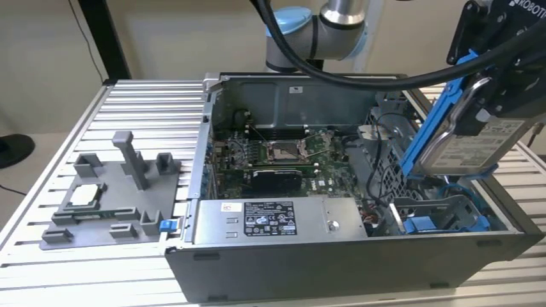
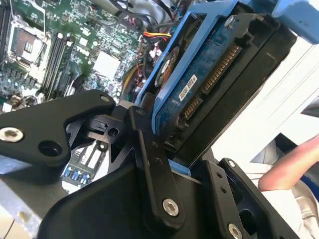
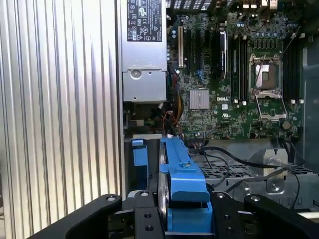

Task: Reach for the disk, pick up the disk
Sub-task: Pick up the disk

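The gripper (image 1: 477,96) was clamped on the disk (image 1: 465,144), holding it up above the drive bay (image 1: 444,214) at the exterior view's right end of the open computer case (image 1: 341,256) — lifted clear, not seated. In the first wrist view the black fingers (image 3: 144,216) pressed in on both sides of the blue rail (image 3: 184,199) of the disk (image 3: 172,164). In the second wrist view the disk (image 2: 219,84) showed its blue circuit-board face and connector edge, pinched between the black fingers (image 2: 149,149).

Risks, as a judgement: the grip seemed to sit on the plastic rail near one end, so the hanging weight could let the disk swing or slip out — a drop would land on the bay or the motherboard (image 1: 282,153) below. The loose cables (image 1: 388,128) near the bay could also snag a rail. A person's hand (image 2: 289,169) was near the gripper in the second wrist view; contact was possible there.

Orientation: in the exterior view the disk's long axis ran steeply up and down, tilted, top leaning toward that view's right. Its labelled face pointed toward the camera and its blue rail ran along the edge on that view's left.
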